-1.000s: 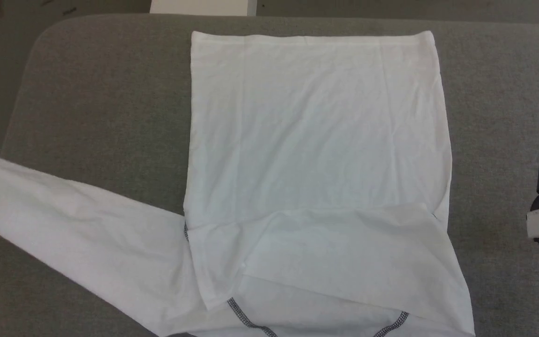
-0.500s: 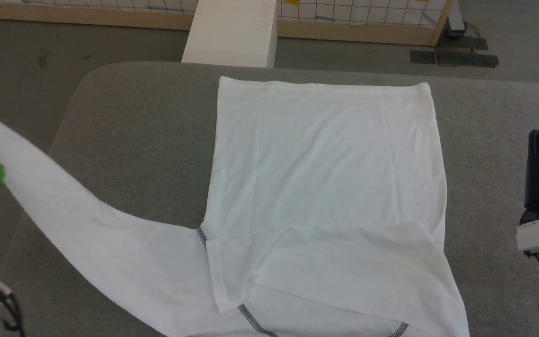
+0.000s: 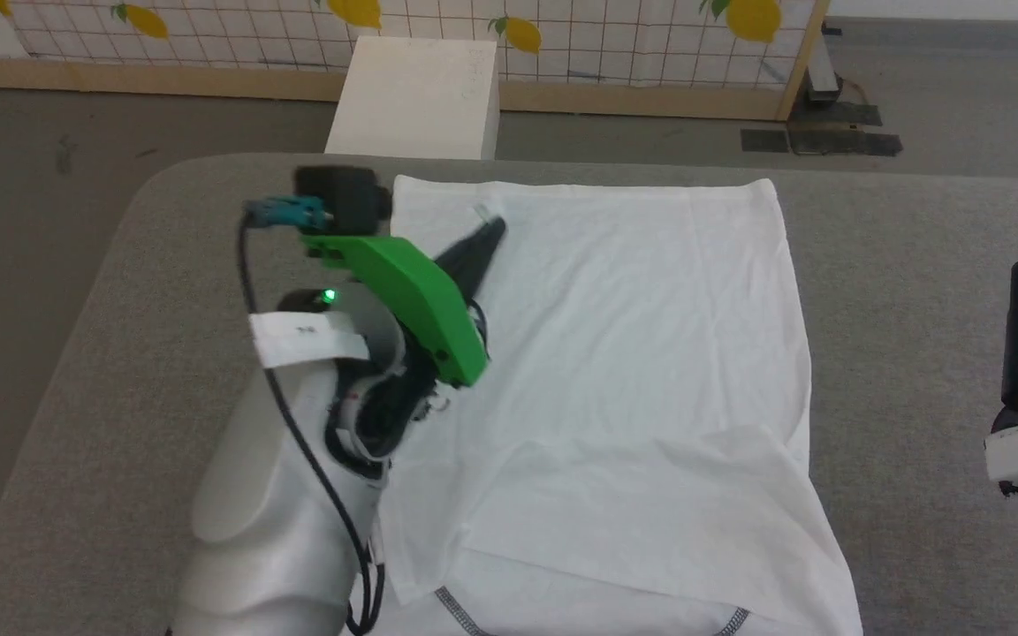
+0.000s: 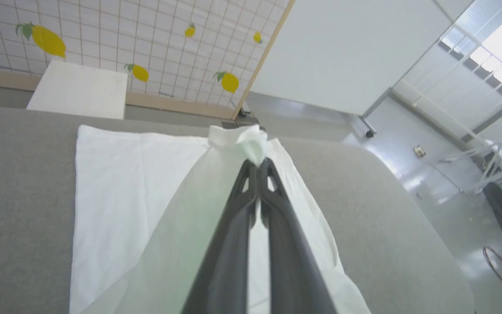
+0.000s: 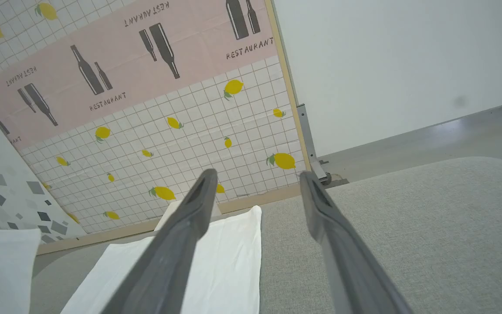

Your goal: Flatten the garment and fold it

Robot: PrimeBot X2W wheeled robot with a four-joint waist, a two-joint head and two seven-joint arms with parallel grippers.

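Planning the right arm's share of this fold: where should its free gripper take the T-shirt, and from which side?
Probably the near right corner of the garment, where a loose layer lies folded over at the edge. Bring the open right gripper in from the robot's right, low over the table: that edge faces it, unobstructed.

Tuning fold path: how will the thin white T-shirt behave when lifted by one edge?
Likely floppy: the thin white T-shirt drapes in a sheet from the shut left gripper. Probably light: a fingertip pinch carries it. Wrinkles suggest it creases easily.
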